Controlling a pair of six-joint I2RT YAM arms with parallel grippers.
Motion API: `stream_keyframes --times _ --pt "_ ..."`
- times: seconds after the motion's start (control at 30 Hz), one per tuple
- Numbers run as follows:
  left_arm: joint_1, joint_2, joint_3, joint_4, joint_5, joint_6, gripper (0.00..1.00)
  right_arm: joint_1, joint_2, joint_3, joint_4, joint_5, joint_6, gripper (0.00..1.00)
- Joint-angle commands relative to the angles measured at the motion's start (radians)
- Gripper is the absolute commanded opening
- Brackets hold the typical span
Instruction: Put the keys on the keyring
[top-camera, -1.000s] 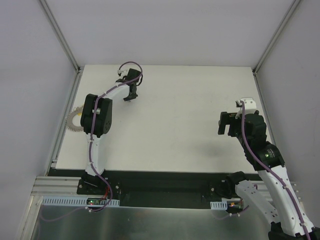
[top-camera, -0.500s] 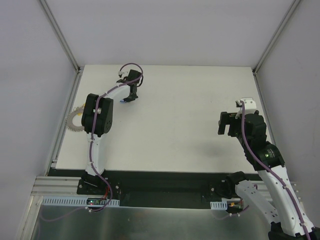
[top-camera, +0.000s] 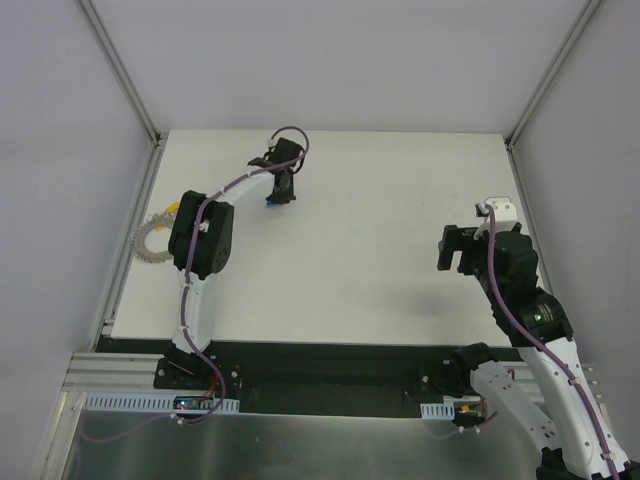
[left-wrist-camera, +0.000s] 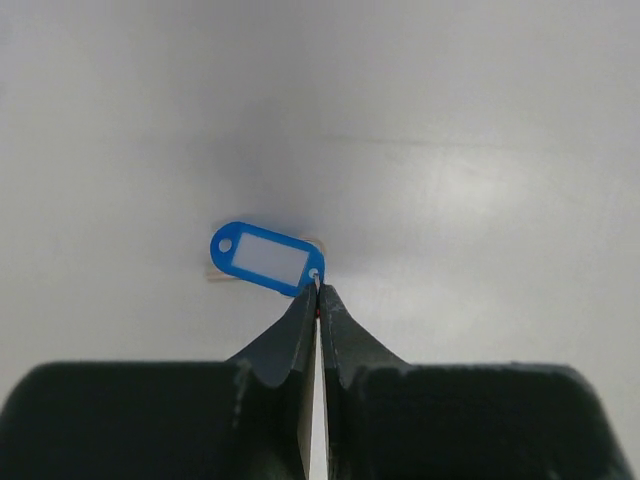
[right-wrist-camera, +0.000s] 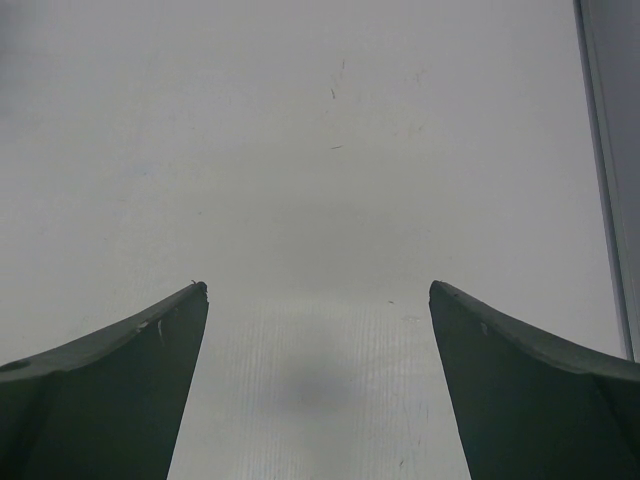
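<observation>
In the left wrist view my left gripper (left-wrist-camera: 318, 289) is shut, its tips pinching the small eyelet at the end of a blue key (left-wrist-camera: 262, 258) with a white label. The key sticks out ahead of the tips, over the white table. In the top view this gripper (top-camera: 281, 192) is at the far middle-left, with a bit of blue (top-camera: 268, 203) beside it. The grey toothed keyring (top-camera: 152, 243) lies by the table's left edge, partly hidden by the left arm, with a yellow key (top-camera: 172, 208) at its top. My right gripper (top-camera: 455, 250) is open and empty, also in its wrist view (right-wrist-camera: 318, 290).
The white table (top-camera: 380, 230) is fenced by metal rails on the left (top-camera: 135, 220) and right (top-camera: 527, 200). The left arm's elbow (top-camera: 200, 240) stands over the keyring's right side. The right rail shows in the right wrist view (right-wrist-camera: 605, 170).
My left gripper has moved to the right along the far part of the table with the blue key in it. The right arm has barely moved.
</observation>
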Motion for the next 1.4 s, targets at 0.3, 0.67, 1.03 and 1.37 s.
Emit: stream_keyframes --times 0.3,0.67,1.03,1.37 --pt "-0.494 0.048 0.256 -0.149 0.395 0.351 0.00 0.003 -0.076 0.012 -0.029 0.004 0.007 0.96" --pt "-0.575 0.065 0.154 -0.246 0.345 0.453 0.00 0.005 -0.140 -0.027 -0.065 0.020 0.049 0.96" --pt "-0.582 0.060 0.085 -0.282 0.270 0.506 0.00 0.003 -0.150 -0.059 -0.081 -0.005 0.081 0.96" --pt "-0.580 0.025 0.175 -0.282 0.276 0.480 0.29 0.003 -0.142 -0.070 -0.063 -0.163 0.063 0.96"
